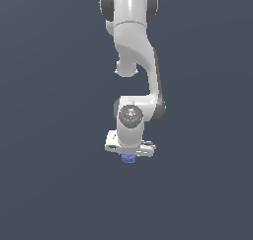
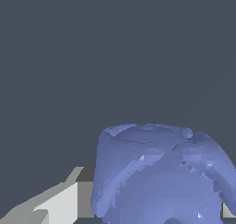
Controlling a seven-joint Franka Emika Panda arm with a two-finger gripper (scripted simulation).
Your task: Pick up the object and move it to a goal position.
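The object point(image 1: 129, 158) is a small blue-violet bumpy lump. In the exterior view it peeks out just below the white gripper point(image 1: 129, 154), which hangs straight over it and hides most of it. In the wrist view the object point(image 2: 156, 172) fills the space between the two fingers. One light finger point(image 2: 64, 204) lies against one side of it, and a sliver of the other finger point(image 2: 229, 211) shows at its opposite side. The gripper point(image 2: 154, 207) looks shut on the object. I cannot tell whether the object rests on the floor or is lifted off it.
A plain dark grey-blue surface point(image 1: 49, 184) lies all around. The white arm point(image 1: 133, 46) reaches down from the top of the exterior view. No other objects or goal marker show.
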